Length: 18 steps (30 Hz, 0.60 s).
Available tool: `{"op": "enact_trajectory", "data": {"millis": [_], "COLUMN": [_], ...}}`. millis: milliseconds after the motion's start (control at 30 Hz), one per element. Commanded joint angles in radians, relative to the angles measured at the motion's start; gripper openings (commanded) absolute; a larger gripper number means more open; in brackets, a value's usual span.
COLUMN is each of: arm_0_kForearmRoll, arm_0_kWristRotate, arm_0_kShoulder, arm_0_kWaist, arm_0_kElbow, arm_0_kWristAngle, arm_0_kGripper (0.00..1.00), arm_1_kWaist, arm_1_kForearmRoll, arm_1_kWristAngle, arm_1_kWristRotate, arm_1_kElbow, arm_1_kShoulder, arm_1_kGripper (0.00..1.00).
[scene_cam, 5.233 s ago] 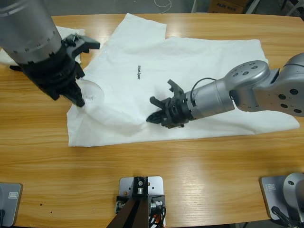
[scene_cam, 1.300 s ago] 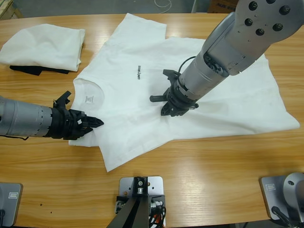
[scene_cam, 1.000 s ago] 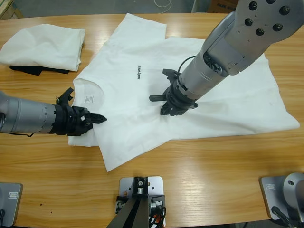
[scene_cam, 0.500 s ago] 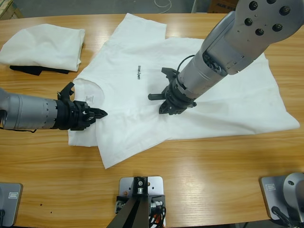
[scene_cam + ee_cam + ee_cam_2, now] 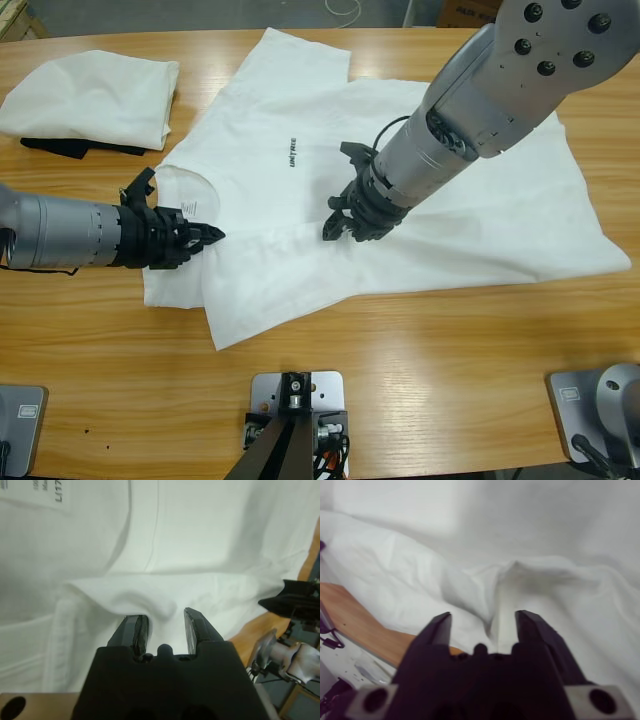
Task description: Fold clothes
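A white T-shirt with small black chest lettering lies spread across the table, its lower left part folded over in a flap. My left gripper comes in low from the left edge, just below the collar label. In the left wrist view it is partly open around a raised fold of the T-shirt. My right gripper reaches down from the upper right onto the shirt's middle. In the right wrist view it stands open astride a ridge of the cloth.
A folded white garment lies at the table's back left corner on top of a dark one. Bare wood runs along the front of the table, in front of the shirt's hem.
The left arm has swung down to a low reach from the left edge, and its gripper has crept right onto the shirt. The right gripper has shifted slightly toward the upper right.
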Motion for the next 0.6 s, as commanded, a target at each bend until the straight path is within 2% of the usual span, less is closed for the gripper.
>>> {"op": "enact_trajectory", "data": {"millis": [33,433,600], "arm_0_kForearmRoll": [-0.096,-0.165,-0.173], "arm_0_kWristRotate": [0.005,0.000,0.006], "arm_0_kShoulder": [0.066,0.131,0.125], "arm_0_kWaist": [0.073,0.080,0.119], "arm_0_kElbow": [0.005,0.009,0.009], "arm_0_kWristAngle": [0.013,0.006,-0.011], "arm_0_kGripper": [0.292,0.292,0.292], "arm_1_kWaist": [0.012,0.012,0.012], "arm_1_kForearmRoll": [-0.010,-0.012,-0.012], "arm_1_kWristAngle": [-0.018,-0.020,-0.021], "arm_1_kWristRotate": [0.012,0.015,0.015], "arm_1_kElbow": [0.065,0.074,0.082], "arm_1_kShoulder": [-0.008,-0.011,-0.014], "arm_1_kGripper": [1.000,1.000,1.000]}}
